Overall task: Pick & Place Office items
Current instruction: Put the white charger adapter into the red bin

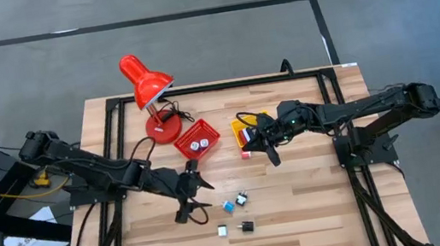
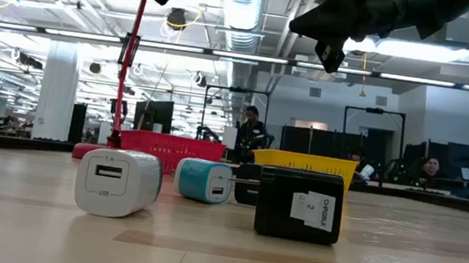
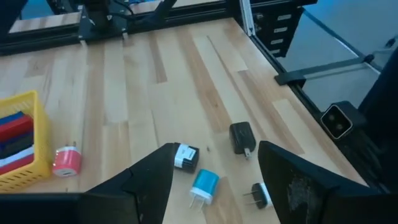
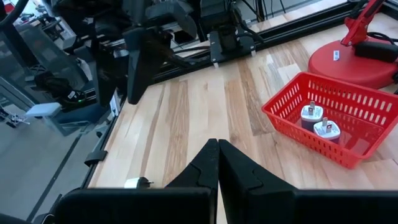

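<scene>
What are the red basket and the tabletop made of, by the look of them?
The red basket looks like moulded plastic: a uniform, slightly glossy open lattice with thin ribs. The tabletop seems to be wood, probably sealed: pale joined strips with visible grain and a faint sheen.

1. A light wooden table (image 1: 302, 215) with a black frame carries everything.
2. A red desk lamp (image 1: 155, 106) stands toward the back.
3. A red basket (image 1: 197, 138) sits beside the lamp; a yellow basket (image 1: 248, 129) is nearby.
4. A pink charger (image 1: 244, 154) lies just beside the yellow basket.
5. Loose chargers lie near the front: cyan (image 1: 228, 206), black-and-white (image 1: 241, 198), white (image 1: 222, 231), black (image 1: 247, 226).
</scene>
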You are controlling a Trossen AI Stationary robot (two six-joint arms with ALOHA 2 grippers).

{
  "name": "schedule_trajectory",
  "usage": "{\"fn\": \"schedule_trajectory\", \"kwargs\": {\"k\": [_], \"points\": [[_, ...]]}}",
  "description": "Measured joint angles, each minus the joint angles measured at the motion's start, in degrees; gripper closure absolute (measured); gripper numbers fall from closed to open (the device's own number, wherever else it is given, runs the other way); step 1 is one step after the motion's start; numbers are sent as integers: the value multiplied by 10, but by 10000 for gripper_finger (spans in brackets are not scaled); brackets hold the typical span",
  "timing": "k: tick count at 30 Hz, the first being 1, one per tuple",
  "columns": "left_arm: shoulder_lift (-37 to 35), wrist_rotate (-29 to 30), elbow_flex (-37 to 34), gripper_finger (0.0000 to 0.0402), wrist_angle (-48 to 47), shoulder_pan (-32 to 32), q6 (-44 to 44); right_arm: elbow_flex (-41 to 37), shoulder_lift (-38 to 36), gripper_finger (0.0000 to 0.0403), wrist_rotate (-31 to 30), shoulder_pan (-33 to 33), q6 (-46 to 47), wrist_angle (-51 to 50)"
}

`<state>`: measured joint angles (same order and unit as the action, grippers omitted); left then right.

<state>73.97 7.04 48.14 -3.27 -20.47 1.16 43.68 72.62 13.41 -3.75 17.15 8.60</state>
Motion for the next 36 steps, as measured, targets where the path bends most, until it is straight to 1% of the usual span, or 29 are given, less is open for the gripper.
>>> {"fn": "schedule_trajectory", "kwargs": {"k": [4, 8, 14, 16, 20, 24, 31, 36], "points": [[0, -38, 0, 182, 0, 11, -16, 0, 0, 403, 0, 0, 0, 0], [22, -91, 0, 188, 6, 18, -61, 0, 0, 403, 0, 0, 18, 0], [97, -177, 0, 192, 61, 11, -117, 0, 0, 403, -2, -1, 78, 4], [118, -207, 0, 192, 86, 9, -139, 0, 0, 403, -2, -1, 83, 4], [154, -246, 0, 193, 124, 9, -189, 0, 0, 403, -2, -1, 84, 4], [186, -275, 0, 196, 129, 12, -238, 0, 0, 403, -4, -1, 125, 7], [245, -280, 0, 205, 151, 22, -302, 0, 0, 403, -5, 0, 165, 7], [281, -285, 0, 216, 198, 29, -312, 0, 0, 403, -13, 7, 174, 6]]}}
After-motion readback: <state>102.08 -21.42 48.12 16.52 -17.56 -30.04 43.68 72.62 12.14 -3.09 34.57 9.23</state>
